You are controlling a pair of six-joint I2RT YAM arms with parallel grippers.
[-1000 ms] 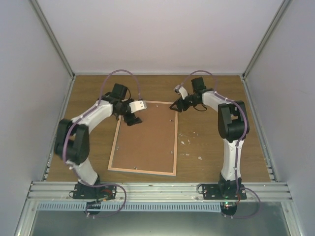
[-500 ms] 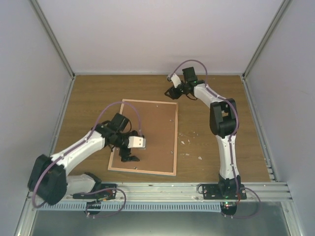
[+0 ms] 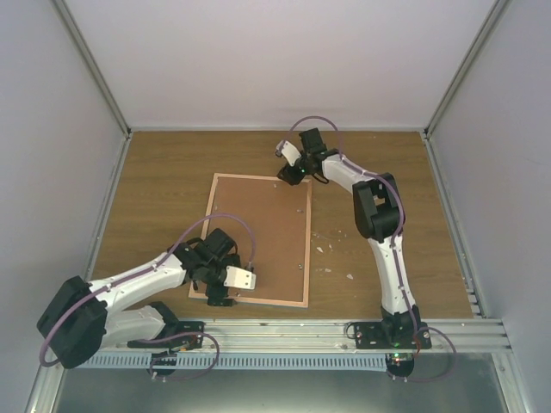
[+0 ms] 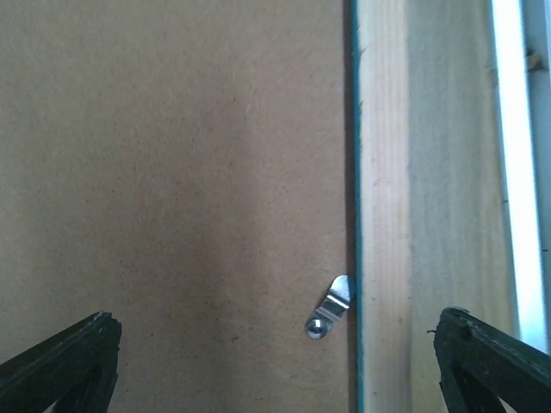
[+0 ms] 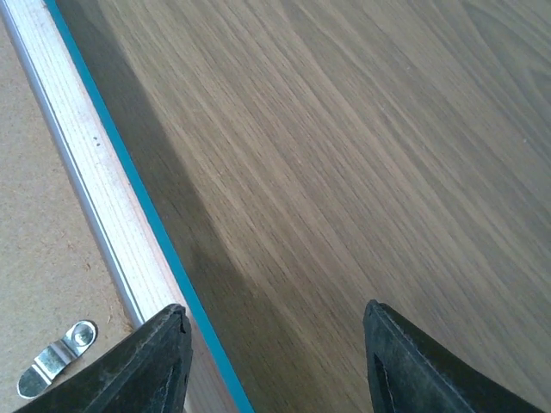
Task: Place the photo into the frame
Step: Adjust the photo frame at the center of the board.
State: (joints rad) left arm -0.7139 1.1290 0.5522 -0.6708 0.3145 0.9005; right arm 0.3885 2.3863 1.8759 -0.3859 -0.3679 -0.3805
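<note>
Wood-grain table [image 3: 164,172] is being occupied by the frame [image 3: 263,224], which is being kept face-down just where it lay a second ago. Its brown fibreboard backing [image 4: 172,172] is being shown upward, and its pale wood edge [image 4: 396,172] is being bordered by a thin teal line. Both arms are being repositioned over it. The left arm [image 3: 129,284] is being folded back from the frame's far left corner to its near edge. The right arm [image 3: 374,206] is being stretched from beside the right rail to the far right corner. The left gripper [image 3: 217,297] is being held just above the near edge with its jaws spread wide and nothing between them, having been opened further during the move. The right gripper [image 3: 290,176] is being held partly spread and empty, one finger over the rail and the other over bare table. Small white scraps [image 3: 331,249] are being left untouched to the right of the frame. A metal near-edge clip [image 4: 331,310] is being centred between the left fingers, its tip reaching the seam. A far-corner clip [image 5: 56,357] is being brought in just beside the right gripper. The photo is not being shown in any view, and whether it is lying under the backing cannot be told. The shift is being read as a move on to the clips, so the backing is probably being fastened or released next.
</note>
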